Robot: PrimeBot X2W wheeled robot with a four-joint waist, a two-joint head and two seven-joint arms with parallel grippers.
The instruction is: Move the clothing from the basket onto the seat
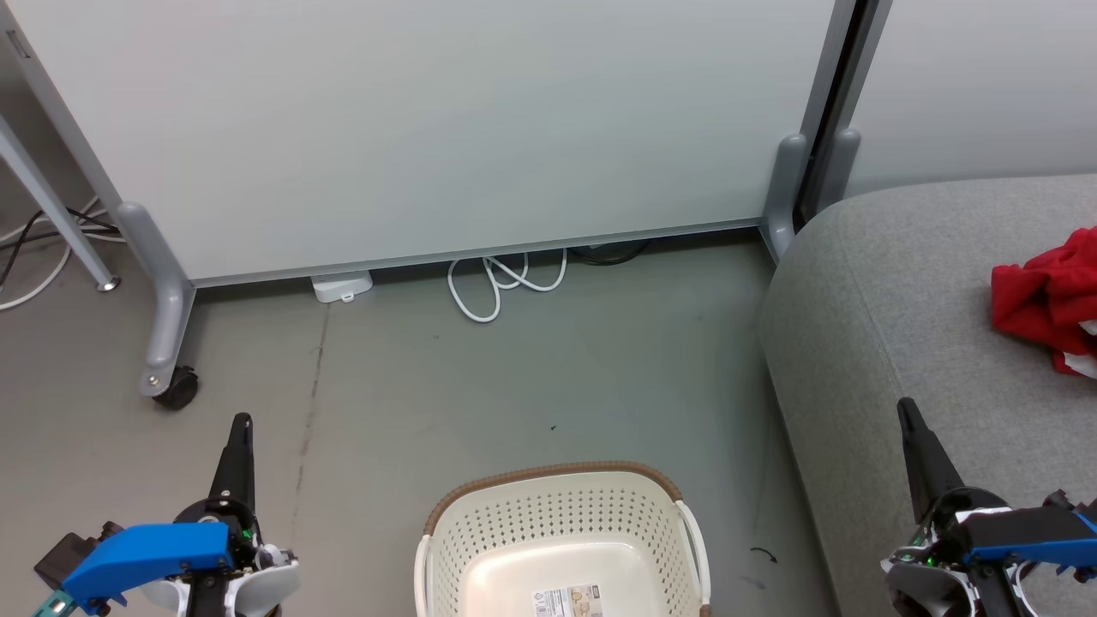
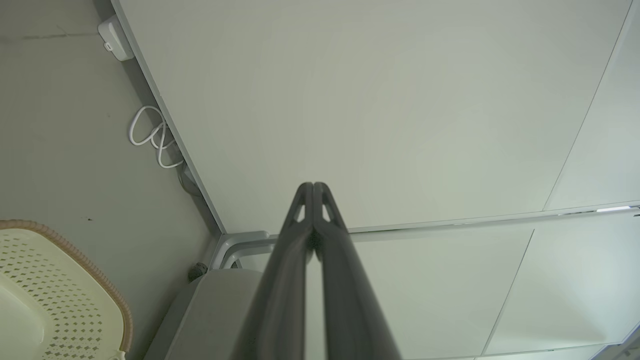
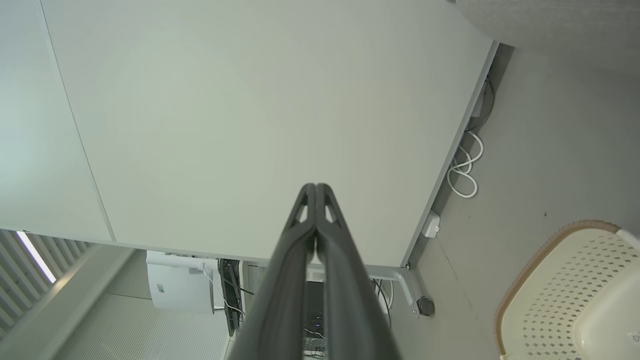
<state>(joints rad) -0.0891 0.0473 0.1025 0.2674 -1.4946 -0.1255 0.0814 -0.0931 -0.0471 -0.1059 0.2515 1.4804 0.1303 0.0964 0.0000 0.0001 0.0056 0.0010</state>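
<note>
The clothing (image 1: 1046, 296) beyond the right gripper (image 1: 907, 413) jaws is bright red, white-trimmed; the basket (image 1: 557, 514) left of them is cream-white, perforated, brown-rimmed.

A broad stretch of bare floor (image 1: 557, 377) is offered between the basket (image 1: 548, 471) and the white partition (image 1: 428, 128). The basket's mouth is unobstructed from above. Passage to the right is bounded by the seat (image 1: 883, 326), whose far right is occupied by the red clothing (image 1: 1041, 300). Along the partition's base, a looped white cable (image 1: 501, 283) and a castered leg (image 1: 167, 343) are found.
</note>
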